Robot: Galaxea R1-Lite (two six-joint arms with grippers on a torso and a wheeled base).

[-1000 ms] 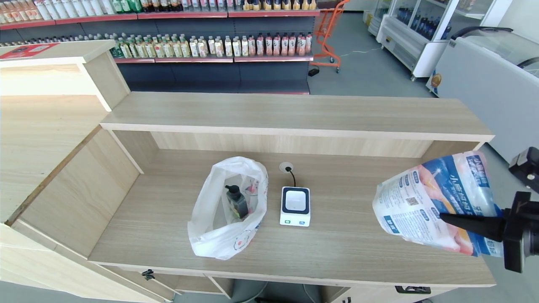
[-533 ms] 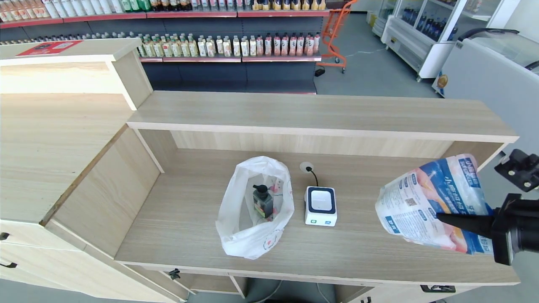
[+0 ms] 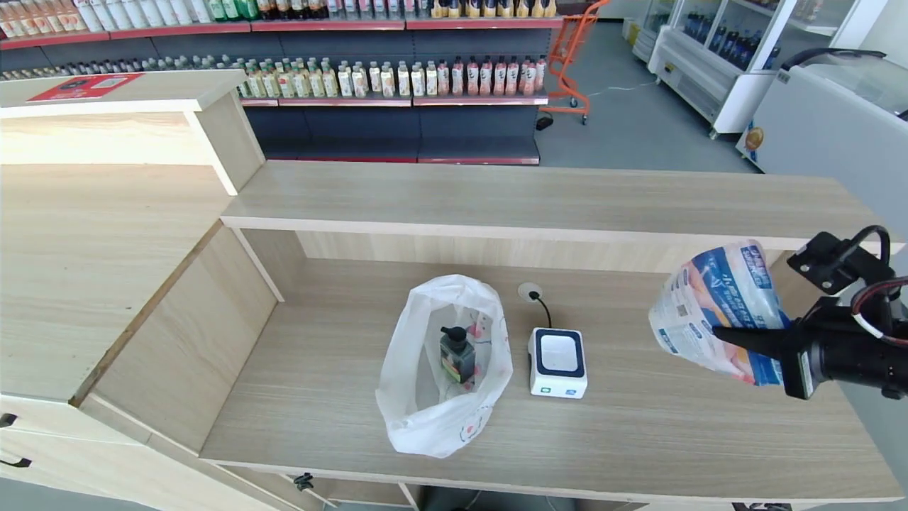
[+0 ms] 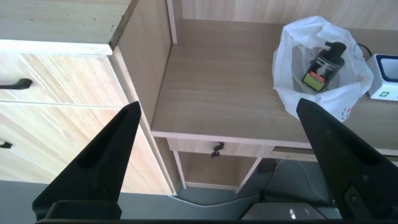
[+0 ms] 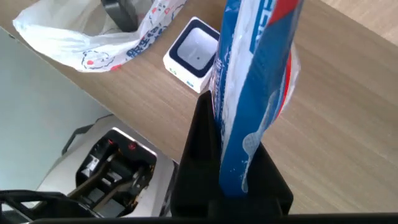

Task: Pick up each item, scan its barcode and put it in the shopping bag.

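My right gripper [image 3: 745, 339] is shut on a blue, white and pink plastic packet [image 3: 716, 309], held in the air over the right part of the wooden counter [image 3: 638, 426]. The packet [image 5: 249, 93] hangs edge-on between the black fingers [image 5: 202, 149]. A white barcode scanner [image 3: 558, 353] with a dark window sits mid-counter, left of the packet. Left of the scanner lies an open white shopping bag [image 3: 425, 397] holding a dark pump bottle [image 3: 457, 353]. My left gripper [image 4: 217, 155] stands open, off the counter's front edge, with the bag [image 4: 323, 87] farther off.
A raised wooden ledge [image 3: 539, 199] runs along the back of the counter, and a side wall [image 3: 177, 341] closes its left end. The scanner's cable runs to a grommet [image 3: 528, 290]. Store shelves with bottles [image 3: 397, 78] and freezers [image 3: 816, 121] stand behind.
The head camera has shifted, so the whole scene slid right. Relative to the counter, the right gripper has carried the packet down and back, and the packet has turned more edge-on.
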